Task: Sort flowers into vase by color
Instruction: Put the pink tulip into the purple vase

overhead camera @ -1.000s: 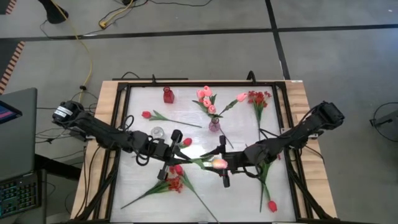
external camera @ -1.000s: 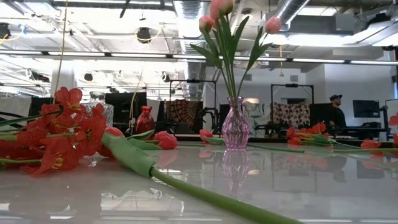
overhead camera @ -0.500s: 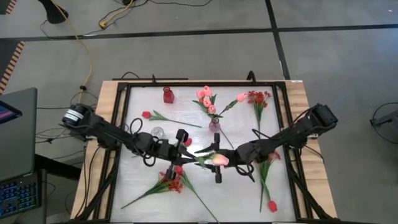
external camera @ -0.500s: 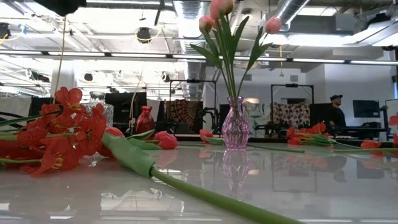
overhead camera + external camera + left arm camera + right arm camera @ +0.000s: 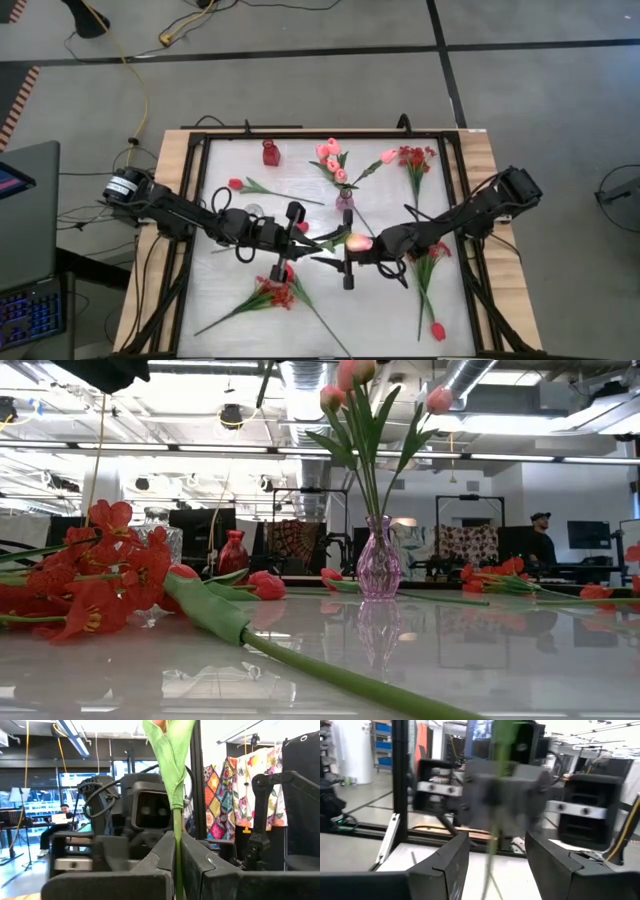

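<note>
**Sorting partly done; one pink tulip held in mid-air**

We find the left pincer (image 5: 322, 240) clamped tight on the green stem of a pink tulip (image 5: 357, 243), held above mid-tabletop (image 5: 230, 300). In the left wrist view the stem (image 5: 176, 840) runs straight up between the closed fingers. The right pincer (image 5: 492, 865) faces it with its jaws parted around the stem and gripping nothing (the stem passes between the fingers without touching either).

Done so far: several pink tulips stand in the pink vase (image 5: 344, 201) near the far edge.

Outstanding, in our judgement: the held tulip, one pink tulip (image 5: 388, 156) lying beside the vase, red tulips (image 5: 236, 184) and red sprays (image 5: 280, 294) loose on the tabletop. The red vase (image 5: 270, 153) and the clear vase (image 5: 253, 212) appear empty. We rate the task well under half complete.
</note>
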